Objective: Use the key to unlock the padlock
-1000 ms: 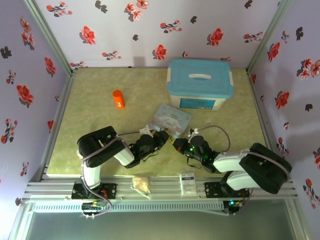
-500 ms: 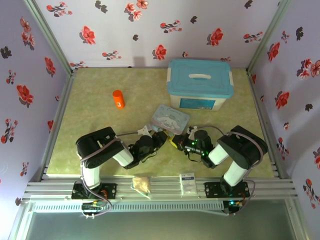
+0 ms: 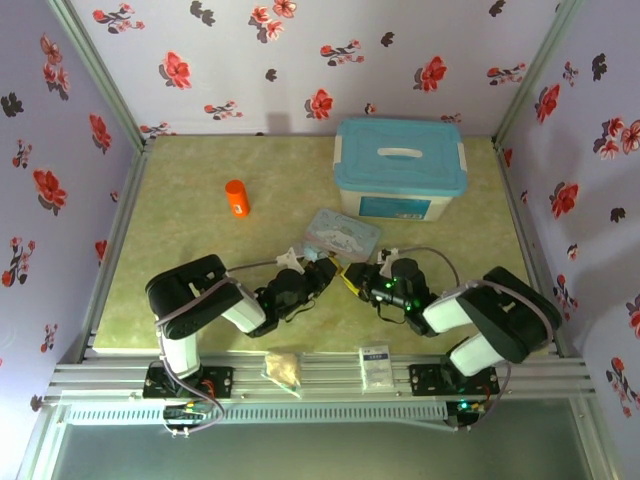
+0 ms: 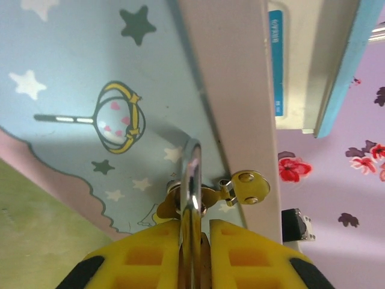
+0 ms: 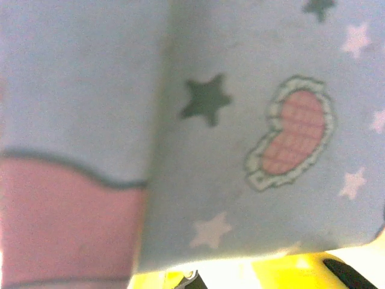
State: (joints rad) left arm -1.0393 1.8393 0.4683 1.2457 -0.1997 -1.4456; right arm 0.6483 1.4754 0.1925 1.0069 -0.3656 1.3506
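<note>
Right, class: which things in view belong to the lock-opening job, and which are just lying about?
Job: padlock, pinched in the left jaws; cartoon tin, whose clasp it hangs at.
Lying about: orange bottle; blue lidded box; white packet and beige packet on the front rail.

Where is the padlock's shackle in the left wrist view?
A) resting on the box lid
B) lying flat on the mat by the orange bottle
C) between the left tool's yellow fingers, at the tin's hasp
C: the padlock's shackle rises from between the left tool's yellow fingers, at the brass hasp on the tin.
</note>
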